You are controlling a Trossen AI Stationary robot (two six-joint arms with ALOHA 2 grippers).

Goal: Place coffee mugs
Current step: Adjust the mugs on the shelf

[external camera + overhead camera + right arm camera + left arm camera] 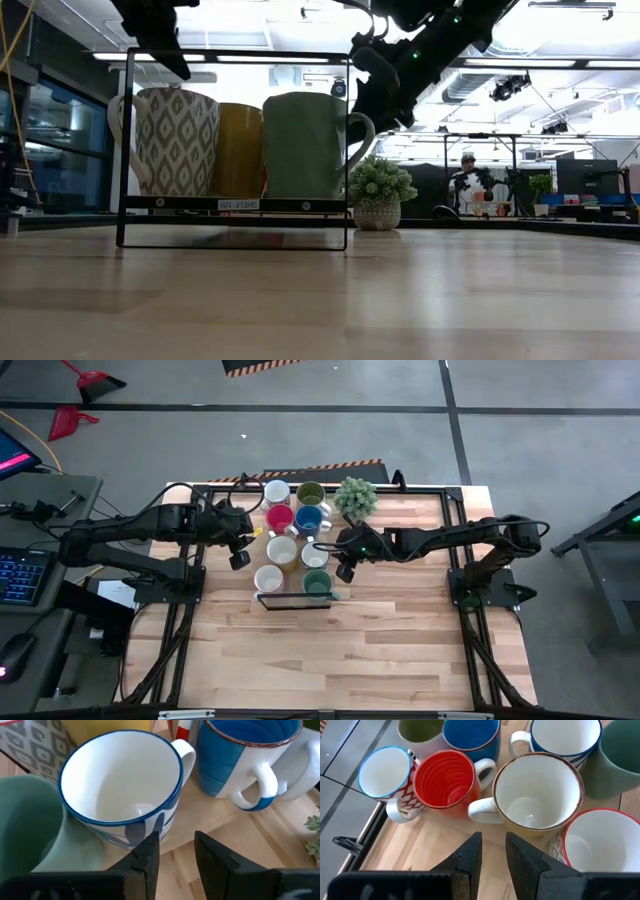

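**Dark grippers flank the mug cluster**

Black fingers of the left gripper (240, 559) stand slightly parted, holding nothing, just left of the mustard mug (282, 550). Opposite, the right gripper (344, 572) is likewise narrowly open and empty beside the blue-rimmed white mug (120, 785). Eight coffee mugs (294, 546) crowd the table (400, 650) behind a thin black frame (296, 600), near the potted plant (356, 497)

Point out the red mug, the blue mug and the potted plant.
red mug (445, 779): left wrist view, on its ribbed inside wall.
blue mug (250, 730): right wrist view, on its blue inside.
potted plant (356, 496): high view, on its leaves.
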